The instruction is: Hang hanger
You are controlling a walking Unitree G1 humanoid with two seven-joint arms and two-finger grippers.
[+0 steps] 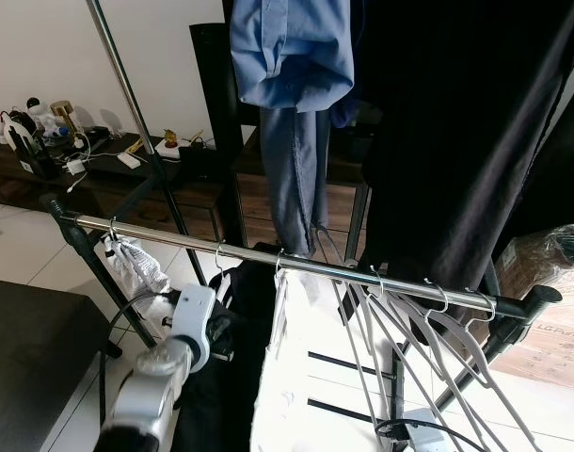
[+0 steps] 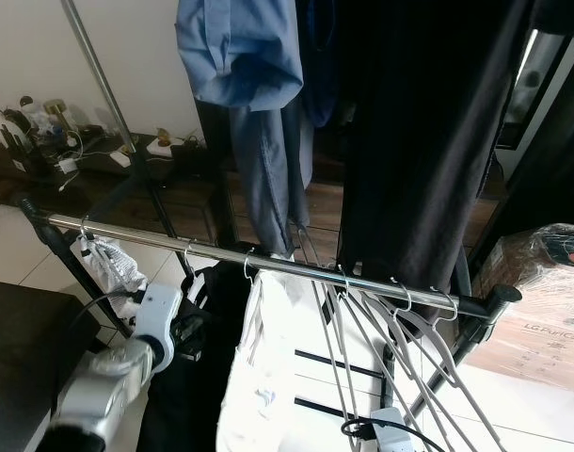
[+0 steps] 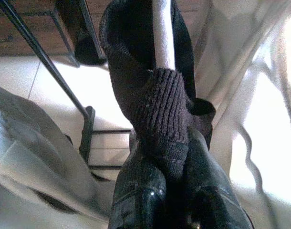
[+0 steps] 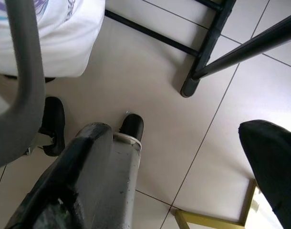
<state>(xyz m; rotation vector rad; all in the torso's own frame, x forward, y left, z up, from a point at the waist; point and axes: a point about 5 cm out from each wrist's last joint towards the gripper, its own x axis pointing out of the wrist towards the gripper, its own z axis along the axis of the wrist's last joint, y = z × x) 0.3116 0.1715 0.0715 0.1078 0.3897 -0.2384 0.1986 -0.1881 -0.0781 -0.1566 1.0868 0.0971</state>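
Hanger [image 3: 163,33]: pale bar draped with a dark knit garment [image 3: 155,109], carried by the left gripper [image 3: 176,157]. In the left wrist view both black fingers [image 3: 136,186] press together on the knit where it folds over the bar. In the left eye view the garment hangs just under the rail [image 1: 296,266], at about 7 o'clock from the rail's middle, with a silver hook [image 1: 220,256] over the rail directly above it; whether that hook belongs to this hanger cannot be told.

Left end of rail: a crumpled pale cloth [image 1: 136,264] on its own hook, just beside the left arm.

Middle: white garment [image 1: 296,377], touching the dark knit on its 3 o'clock side. Blue shirt [image 1: 292,56] and grey trousers [image 1: 296,179] hang from higher up, at 12 o'clock.

Right: several bare grey hangers [image 1: 428,339] crowded together, a large black garment [image 1: 466,132] above them.

Right gripper [image 4: 183,157]: fingers spread, holding nothing, over the tiled floor [image 4: 160,86].

Handling note: before letting go, confirm the hook sits fully over the rail. Ease the fingers apart slowly so the knit does not slide off the bar, and draw back toward 7 o'clock, clear of the white garment.
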